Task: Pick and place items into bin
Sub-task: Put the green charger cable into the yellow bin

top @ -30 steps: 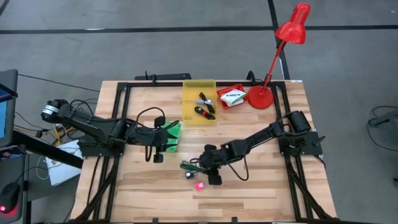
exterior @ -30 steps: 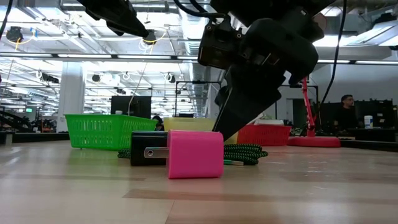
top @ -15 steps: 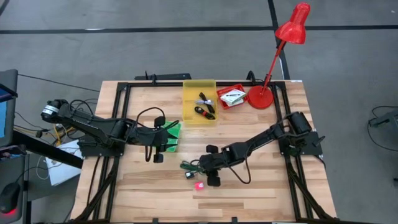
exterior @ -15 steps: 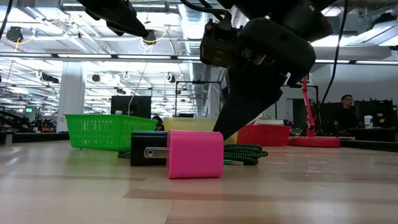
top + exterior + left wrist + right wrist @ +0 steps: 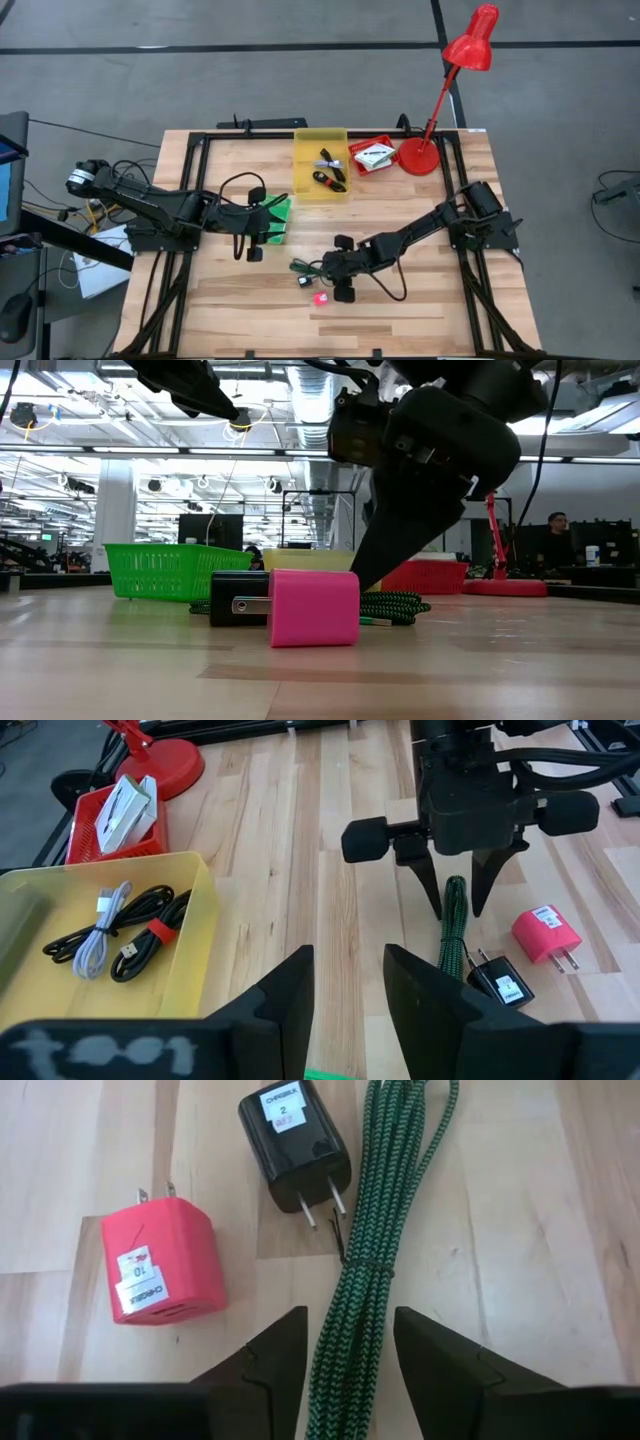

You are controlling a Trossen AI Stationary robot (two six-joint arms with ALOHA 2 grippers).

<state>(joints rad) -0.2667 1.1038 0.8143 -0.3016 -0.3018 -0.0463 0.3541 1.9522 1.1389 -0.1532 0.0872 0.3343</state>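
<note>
- Straddling the green cable (image 5: 375, 1250), the right gripper (image 5: 345, 1355) has its fingers spread, one on each side of the bundle, not yet closed on it.
- Compared with a second ago, this gripper has eased slightly lower and its fingers have parted a touch more; that looks like lining up for a grasp, not a lift.
- Nothing on the table has shifted: the cable lies flat near the table's front middle, with the black charger (image 5: 295, 1142) touching its side and the pink charger (image 5: 160, 1260) just beside that.
- The yellow bin (image 5: 320, 165) sits well apart at the far edge, already holding coiled cables (image 5: 110, 925).
- The left gripper (image 5: 348, 990) waits over by the green basket (image 5: 165, 570), fingers parted and holding nothing.
- Next, I judge, comes closing on the cable and carrying it to the bin; a loose coil could sag or drag the black charger along.
</note>
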